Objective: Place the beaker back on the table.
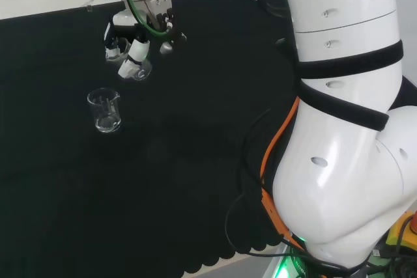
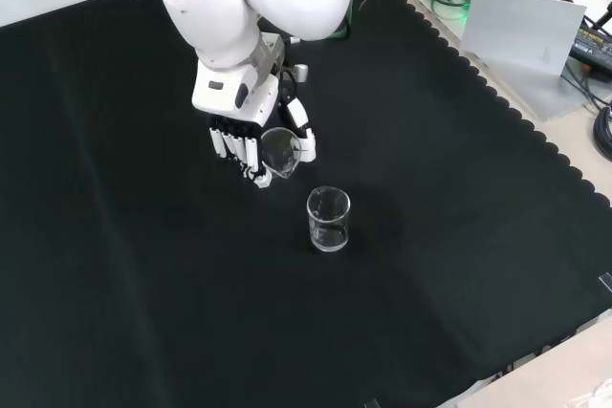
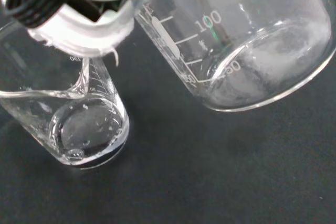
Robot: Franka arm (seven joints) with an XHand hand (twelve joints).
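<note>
Hand (image 2: 251,145) curled around tilted beaker (image 2: 279,153), above the bench (image 2: 459,236); second beaker (image 2: 328,220) near, at 4 o'clock in front view.

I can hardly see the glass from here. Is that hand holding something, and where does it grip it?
Yes, the hand holds a clear beaker by its side wall, tilted. Another beaker stands free on the cloth.

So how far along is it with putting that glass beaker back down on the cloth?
Not done yet. The hand has its fingers curled round a beaker, held tilted above the black cloth, so lifting and carrying look done. A second beaker already stands upright on the cloth nearby. What is left: lower the held one, set it upright and let go.
</note>
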